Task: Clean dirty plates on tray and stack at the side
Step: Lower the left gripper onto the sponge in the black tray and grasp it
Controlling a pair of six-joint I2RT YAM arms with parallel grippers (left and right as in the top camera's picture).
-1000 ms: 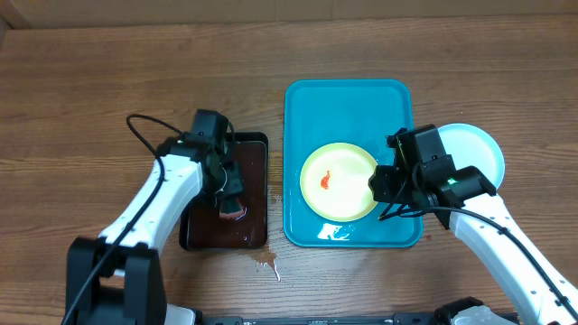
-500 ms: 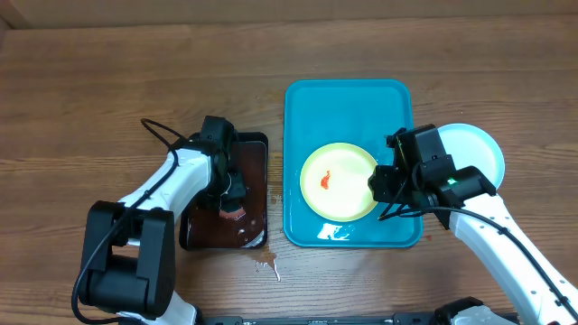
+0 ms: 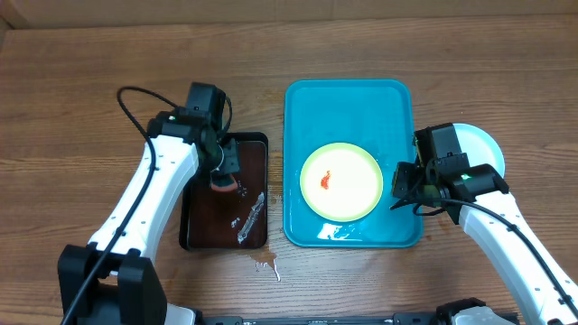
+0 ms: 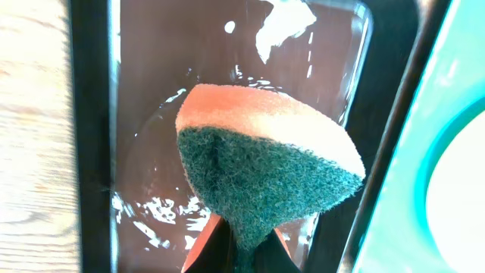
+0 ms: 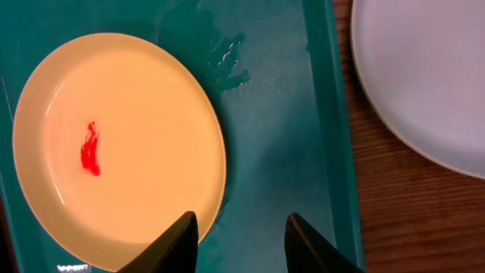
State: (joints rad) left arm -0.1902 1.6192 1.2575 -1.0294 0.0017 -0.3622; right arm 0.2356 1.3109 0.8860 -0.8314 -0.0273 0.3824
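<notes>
While the sponge is loaded: the left gripper [image 3: 222, 173] pinches the sponge [image 4: 265, 167] by its lower end, green scouring face towards the wrist camera, above the wet brown floor of the black tray [image 3: 185, 236].
Step in hand: judged to be lifting the sponge from the black tray to scrub the dirty plate.
Dirty plate: the yellow-green plate [image 3: 341, 181] lies flat in the middle of the turquoise tray [image 3: 343, 104], with the red smear [image 5: 89, 149] left of its centre.
Right gripper: the right gripper [image 5: 239, 220] has its jaws apart and holds nothing, and it hovers over the bare tray floor just beside the plate's right rim.
Side plate: the blue-white plate [image 3: 479, 144] rests on the table [image 3: 90, 72] to the right of the tray, partly under the right arm.
Doing it well: the scouring face should land on the smear, with short strokes kept inside the rim.
Bracing: the plate looks light and likely to slide on the wet tray, so the right gripper would do well to hold its near edge first.
Watch for: drips on the crossing, since a puddle [image 5: 223, 53] already sits on the tray.
</notes>
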